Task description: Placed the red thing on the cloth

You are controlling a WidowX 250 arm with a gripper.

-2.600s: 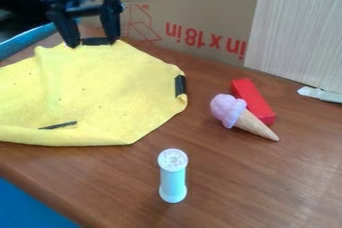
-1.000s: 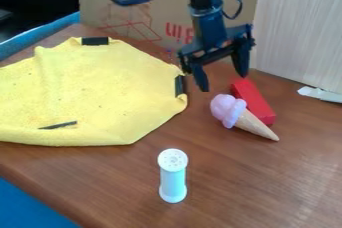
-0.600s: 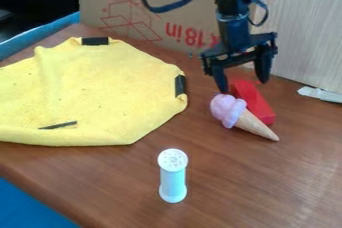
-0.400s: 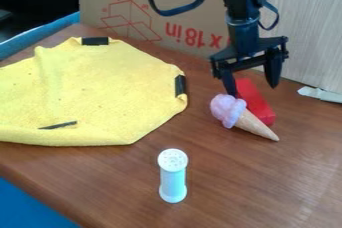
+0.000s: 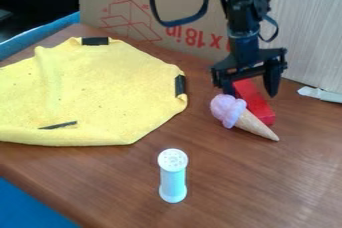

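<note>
Red block (image 5: 260,109): lying on the brown table (image 5: 220,182), apart from the cloth, toward the far edge, its long axis slanting from the far edge toward the near right corner. Gripper (image 5: 250,94): pointing down over the block's far end, fingers spread, one to either side of that end; nothing pinched. Contact between fingers and block: cannot tell.

Toy ice cream cone (image 5: 230,109): on its side just beside the block, on the near side; pink scoop toward the cloth, tan tip pointing away from it. Yellow cloth (image 5: 100,87): spread over the far left part of the table, creased, near border folded. Dark strips at its far border (image 5: 95,41), its border facing the block (image 5: 180,86) and its near part (image 5: 58,125).

White spool of thread: upright, pale blue body, nearer the table's near edge, well apart from the block. White scrap (image 5: 320,94): by the far edge, right of the block. Cardboard (image 5: 194,12) and pale wood-grain panel (image 5: 304,27): upright along the far edge.
</note>
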